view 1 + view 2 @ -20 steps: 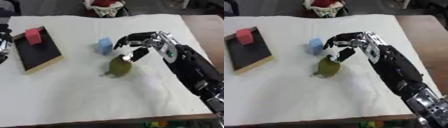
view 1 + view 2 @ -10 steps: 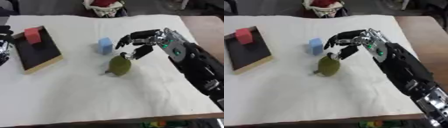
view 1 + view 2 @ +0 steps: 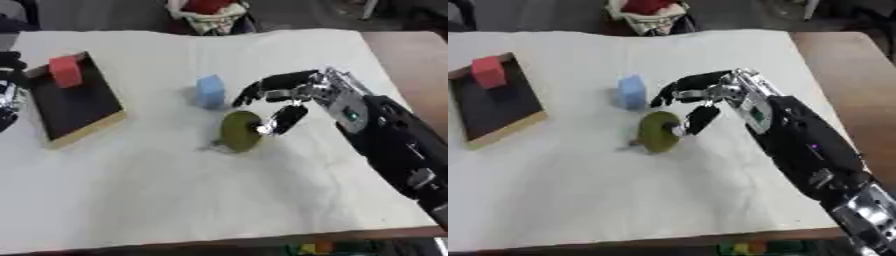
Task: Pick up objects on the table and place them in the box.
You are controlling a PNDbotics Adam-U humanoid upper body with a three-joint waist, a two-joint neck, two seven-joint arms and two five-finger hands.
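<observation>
Well, in the left eye view I am finding no brand, label or writing that I can read on anything. The box (image 3: 83,112), a shallow black tray with a pale wooden rim, is lying askew on the left of the white cloth (image 3: 175,200), and a red block (image 3: 65,71) is sitting inside it at its far end. A light blue block (image 3: 209,91) is standing on the cloth near the middle, outside the box. Just near of it, an olive-green rounded object (image 3: 240,131) is lying on the cloth. My right hand (image 3: 293,95) is reaching in from the right with its fingers spread and only gently bent, gripping nothing; the fingers are hanging over the gap between the blue block and the green object, and the thumb (image 3: 282,119) is pointing down at the green object's right edge, touching it or nearly so. My left hand (image 3: 9,92) is showing only as a dark sliver at the left edge, and I cannot tell how its fingers are set.

In the right eye view I am seeing the same layout. At the far edge, a bundle (image 3: 647,12) of red and pale material is sitting beyond the cloth.
</observation>
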